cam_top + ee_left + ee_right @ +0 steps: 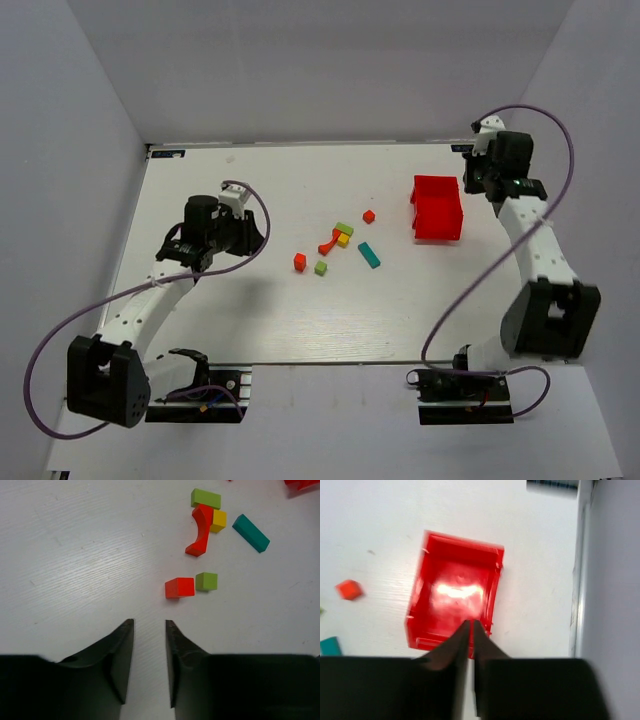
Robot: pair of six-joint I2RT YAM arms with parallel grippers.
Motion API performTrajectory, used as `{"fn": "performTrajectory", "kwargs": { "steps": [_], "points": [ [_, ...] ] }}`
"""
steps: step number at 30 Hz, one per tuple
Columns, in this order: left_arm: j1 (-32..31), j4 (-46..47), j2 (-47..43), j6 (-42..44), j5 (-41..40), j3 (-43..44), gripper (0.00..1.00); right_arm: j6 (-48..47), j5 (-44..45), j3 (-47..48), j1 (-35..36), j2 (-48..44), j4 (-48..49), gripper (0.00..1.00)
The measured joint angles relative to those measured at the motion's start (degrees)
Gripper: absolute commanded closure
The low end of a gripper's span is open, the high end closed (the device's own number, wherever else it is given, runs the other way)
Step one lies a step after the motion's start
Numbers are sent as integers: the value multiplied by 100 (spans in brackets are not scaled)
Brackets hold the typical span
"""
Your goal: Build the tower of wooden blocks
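white table (250, 320). left gripper (150, 623), jaws apart; ahead of it, unstacked: red-orange cube (179, 587), lime-green cube (206, 581), red arch (200, 530), teal bar (251, 532). right gripper (471, 624), jaws together, above red bin (415, 610).

Arch piece (200, 530): red.
Oblong block (205, 498): lime green.
Small cube (218, 520): yellow.
Bar (250, 532): teal.
Paired cubes: one orange-red (179, 587), one lime green (206, 581).
Lone cube (369, 216): orange-red.
Plastic bin (440, 231): glossy red.
Table (250, 320): white, faint wood-grain streaks.
Left gripper (149, 625) and right gripper (470, 625): black.
Cable (520, 107): purple.
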Motion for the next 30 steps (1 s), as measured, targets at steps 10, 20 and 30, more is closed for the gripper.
{"fn": "performTrajectory", "kwargs": {
  "steps": [10, 20, 30],
  "points": [
    [-658, -280, 876, 127, -297, 505, 45, -540, -1368, -612, 562, -1399, 450, 10],
    [-1775, -651, 1902, 186, -1290, 1390, 40, -944, -2564, -1137, 1165, -1320, -28, 91],
    [-2673, -1344, 3038, -382, -2898, 2133, 35, -570, -2483, -1108, 1941, -1113, -22, 60]
  ]
}}
